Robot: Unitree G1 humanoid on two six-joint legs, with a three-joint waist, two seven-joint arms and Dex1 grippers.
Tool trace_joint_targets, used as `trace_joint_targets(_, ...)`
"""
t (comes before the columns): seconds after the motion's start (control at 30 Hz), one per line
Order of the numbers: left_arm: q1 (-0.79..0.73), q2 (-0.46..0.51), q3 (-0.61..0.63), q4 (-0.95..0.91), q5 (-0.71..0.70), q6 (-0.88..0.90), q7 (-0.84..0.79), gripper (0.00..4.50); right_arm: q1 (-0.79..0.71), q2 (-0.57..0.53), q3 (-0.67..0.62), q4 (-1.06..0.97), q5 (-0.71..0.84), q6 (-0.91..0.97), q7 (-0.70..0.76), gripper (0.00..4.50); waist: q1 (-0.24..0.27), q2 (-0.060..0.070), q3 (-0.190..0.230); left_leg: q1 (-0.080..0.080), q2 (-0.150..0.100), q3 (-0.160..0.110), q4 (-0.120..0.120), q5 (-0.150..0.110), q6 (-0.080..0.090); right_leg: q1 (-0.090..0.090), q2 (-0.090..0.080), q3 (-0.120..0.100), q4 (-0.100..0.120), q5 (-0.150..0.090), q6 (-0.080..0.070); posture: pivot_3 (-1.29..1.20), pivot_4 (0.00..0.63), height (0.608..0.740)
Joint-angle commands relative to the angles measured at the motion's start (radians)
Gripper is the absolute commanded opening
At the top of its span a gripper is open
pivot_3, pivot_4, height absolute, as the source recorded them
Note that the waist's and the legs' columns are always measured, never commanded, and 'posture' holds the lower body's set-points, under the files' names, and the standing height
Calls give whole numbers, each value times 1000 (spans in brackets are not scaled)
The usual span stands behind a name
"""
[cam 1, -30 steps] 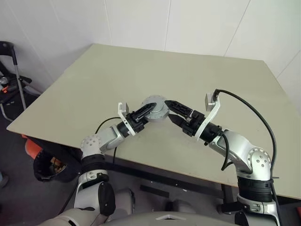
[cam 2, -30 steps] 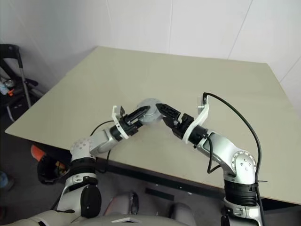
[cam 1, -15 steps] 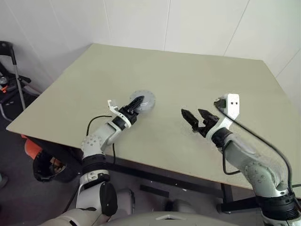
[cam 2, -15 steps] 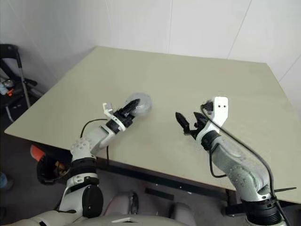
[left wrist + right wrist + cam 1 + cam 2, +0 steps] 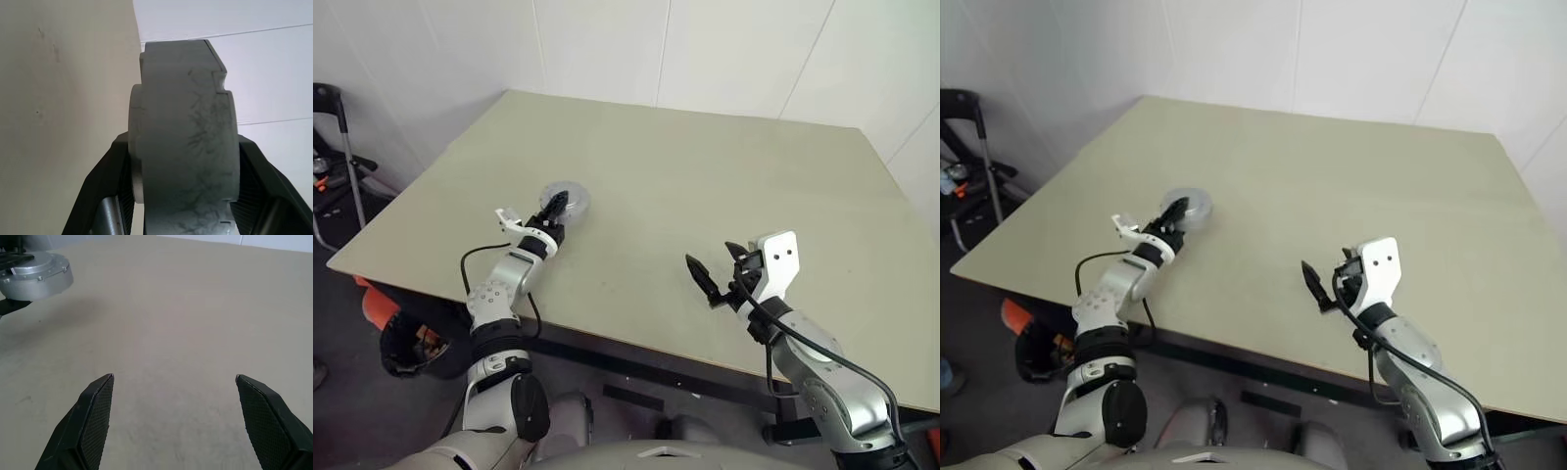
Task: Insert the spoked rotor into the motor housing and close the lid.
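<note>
- Now the motor (image 5: 564, 199), a closed silver-grey round unit, is clamped between the left gripper's (image 5: 554, 206) fingers left of the table's (image 5: 705, 176) middle.
- The right gripper (image 5: 717, 274) is held spread wide and empty, well apart from it.

Robot test room — bare beige counter (image 5: 705, 166), plain white panelled walls (image 5: 724, 49), dark equipment stand (image 5: 342, 147) at side.

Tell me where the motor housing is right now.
In the left eye view the motor housing sits toward the table's left side, about midway between front and back, clamped between the left gripper's fingers; the open right gripper is well off to its right.
</note>
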Motion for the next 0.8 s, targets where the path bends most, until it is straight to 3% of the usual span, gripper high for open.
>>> trace_joint_targets(0.03, -32, 12, 10, -23, -21, -30, -2, 2100, 9, 8, -43, -68, -8, -22, 38, 4500, -1, 0, 0, 0, 0, 0, 0, 0, 0, 0, 0, 0, 0, 0, 0, 0, 0, 740)
trace_joint_targets(0.47, 3, -2, 45, 0, -28, -64, 46, 2100, 56, 4, -88, -124, 31, 34, 178, 4500, -13, -2, 0, 6, 0, 0, 0, -1, 1, 5, 0, 1, 0, 0, -1, 0, 0, 740)
trace_joint_targets(0.8, -30, 0, 76, 78, 41, -235, 153, 2100, 54, 16, -98, -133, 28, 73, 192, 4500, -29, -3, 0, 11, 1, 1, 0, -1, 1, 8, 0, 1, 0, 0, -1, 0, 0, 740)
